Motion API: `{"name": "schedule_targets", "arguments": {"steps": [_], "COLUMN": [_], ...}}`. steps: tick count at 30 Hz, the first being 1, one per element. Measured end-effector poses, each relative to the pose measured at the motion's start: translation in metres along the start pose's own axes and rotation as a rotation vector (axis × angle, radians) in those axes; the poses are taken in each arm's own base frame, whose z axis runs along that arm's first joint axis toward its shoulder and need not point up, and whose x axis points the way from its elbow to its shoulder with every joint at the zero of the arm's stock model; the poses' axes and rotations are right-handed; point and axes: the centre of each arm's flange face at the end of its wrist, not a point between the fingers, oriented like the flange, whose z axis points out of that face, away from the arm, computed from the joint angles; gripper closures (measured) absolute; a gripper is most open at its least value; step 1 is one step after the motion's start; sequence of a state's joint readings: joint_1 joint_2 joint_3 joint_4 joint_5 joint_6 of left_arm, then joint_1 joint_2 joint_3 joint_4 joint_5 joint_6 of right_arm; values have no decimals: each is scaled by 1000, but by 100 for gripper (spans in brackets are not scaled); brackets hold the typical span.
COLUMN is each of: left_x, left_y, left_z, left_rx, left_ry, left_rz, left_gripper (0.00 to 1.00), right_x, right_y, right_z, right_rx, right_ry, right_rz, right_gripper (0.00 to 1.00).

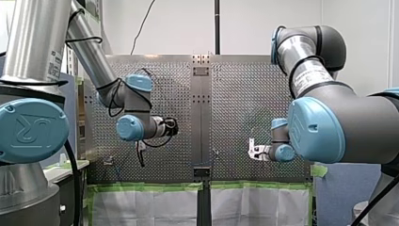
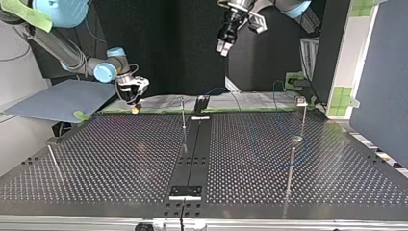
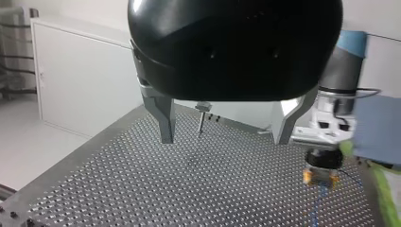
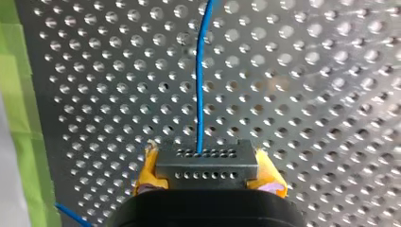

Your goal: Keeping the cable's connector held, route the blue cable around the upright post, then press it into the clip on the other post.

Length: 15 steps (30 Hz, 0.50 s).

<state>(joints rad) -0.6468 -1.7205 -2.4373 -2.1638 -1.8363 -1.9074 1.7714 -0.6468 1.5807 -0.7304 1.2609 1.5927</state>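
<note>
Front and top views face each other across the grey perforated metal surface; wrist views sit close.

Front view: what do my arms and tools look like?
My left arm and my right arm have silver tubes, dark grey joints and light-blue caps; the nearest left cap bears an embossed logo. Black cables loop along the left arm. The left tool has a glossy black housing with metal fingers; the right tool is black with yellow pads.

Connector in right hand; cable runs ahead of it, over table.
</note>
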Motion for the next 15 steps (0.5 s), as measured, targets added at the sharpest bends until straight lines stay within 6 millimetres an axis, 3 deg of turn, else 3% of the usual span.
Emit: {"name": "schedule_targets", "arguments": {"steps": [15], "left_x": [-5], "left_y": [-3], "left_z": [5], "left_rx": [45], "left_ry": [-62], "left_rz": [-70], "left_gripper": [0], "right_x": [56], "right_y": [14], "right_z": [-26], "right_rx": [-72], "right_ry": [65], "right_rz": [18], "right_gripper": [100]}}
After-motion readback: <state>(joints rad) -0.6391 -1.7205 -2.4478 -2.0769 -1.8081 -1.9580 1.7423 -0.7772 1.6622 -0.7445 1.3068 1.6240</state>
